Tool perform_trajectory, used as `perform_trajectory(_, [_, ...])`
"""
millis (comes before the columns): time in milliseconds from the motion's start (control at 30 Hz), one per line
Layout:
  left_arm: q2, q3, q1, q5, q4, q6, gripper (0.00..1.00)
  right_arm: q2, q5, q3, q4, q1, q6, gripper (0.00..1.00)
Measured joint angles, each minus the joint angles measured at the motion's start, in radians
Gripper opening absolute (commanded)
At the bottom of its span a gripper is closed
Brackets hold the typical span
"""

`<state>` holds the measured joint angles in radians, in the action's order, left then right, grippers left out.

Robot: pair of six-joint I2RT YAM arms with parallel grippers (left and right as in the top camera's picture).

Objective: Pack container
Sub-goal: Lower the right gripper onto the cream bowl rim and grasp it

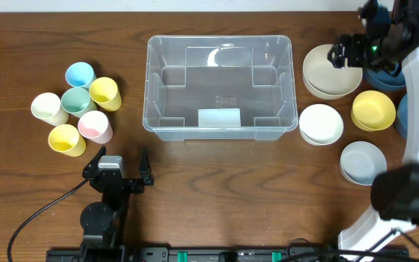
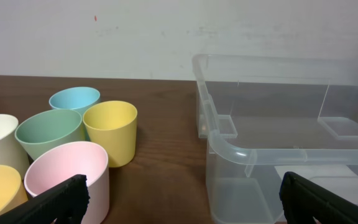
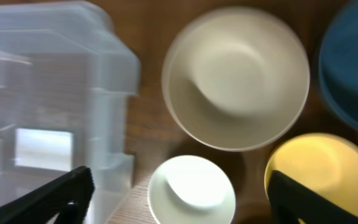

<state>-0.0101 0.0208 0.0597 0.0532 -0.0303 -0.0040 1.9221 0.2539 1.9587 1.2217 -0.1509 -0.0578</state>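
The clear plastic container (image 1: 220,87) stands empty at the table's middle, with a white label on its near wall; it shows at the right of the left wrist view (image 2: 278,149) and at the left of the right wrist view (image 3: 48,93). My left gripper (image 1: 118,166) is open and empty near the table's front, between the cups and the container (image 2: 179,199). My right gripper (image 1: 348,52) is open and empty, held above the cream bowl (image 1: 329,73), which fills the middle of its view (image 3: 238,78).
Six pastel cups (image 1: 78,109) cluster left of the container. Right of it lie a white bowl (image 1: 320,124), a yellow bowl (image 1: 373,110), a pale grey-blue bowl (image 1: 361,161) and dark blue bowls (image 1: 384,76) at the far right.
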Motion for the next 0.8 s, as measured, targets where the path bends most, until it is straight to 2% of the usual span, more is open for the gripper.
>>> perform_trajectory(267, [0.000,0.000,0.000,0.000,0.000,0.000,0.98,0.175,-0.003,0.000,0.024,0.000,-0.076,0.83])
perform_trajectory(500, [0.000,0.000,0.000,0.000,0.000,0.000,0.98,0.233,-0.003,0.000,0.020,0.035,-0.189,0.80])
perform_trajectory(800, [0.000,0.000,0.000,0.000,0.000,0.000,0.98,0.235,-0.026,0.000,-0.034,0.039,-0.306,0.67])
